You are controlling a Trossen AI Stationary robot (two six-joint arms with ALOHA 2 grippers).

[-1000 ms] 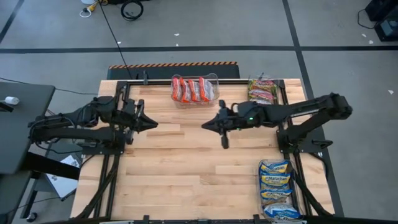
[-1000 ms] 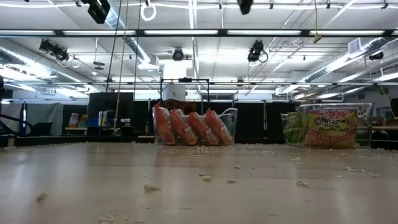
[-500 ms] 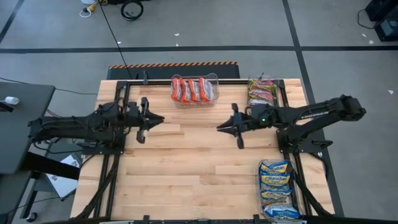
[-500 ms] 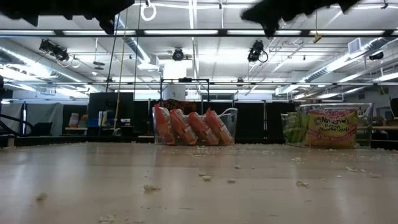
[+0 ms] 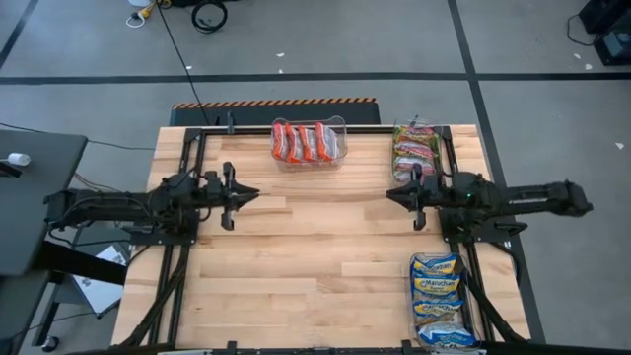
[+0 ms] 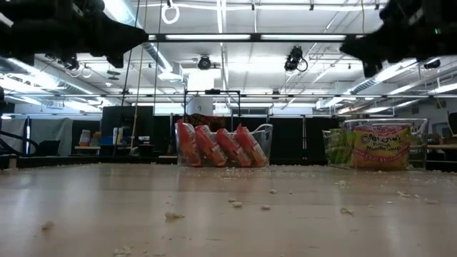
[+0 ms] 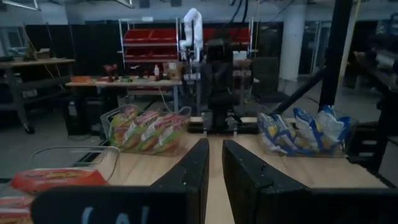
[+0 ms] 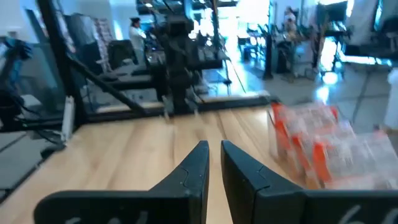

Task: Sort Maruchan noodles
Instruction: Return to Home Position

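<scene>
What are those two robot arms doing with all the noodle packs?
They are sorting noodle packs by colour, and the job looks finished. The red packs stand in a clear bin at the table's far edge, the green packs fill a bin at the far right corner, and the blue packs lie in a bin at the near right. The left gripper and right gripper hang over bare wood, jaws nearly together, holding nothing.

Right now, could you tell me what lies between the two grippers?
Only bare wooden table; the high view shows nothing between the left gripper and right gripper.
</scene>
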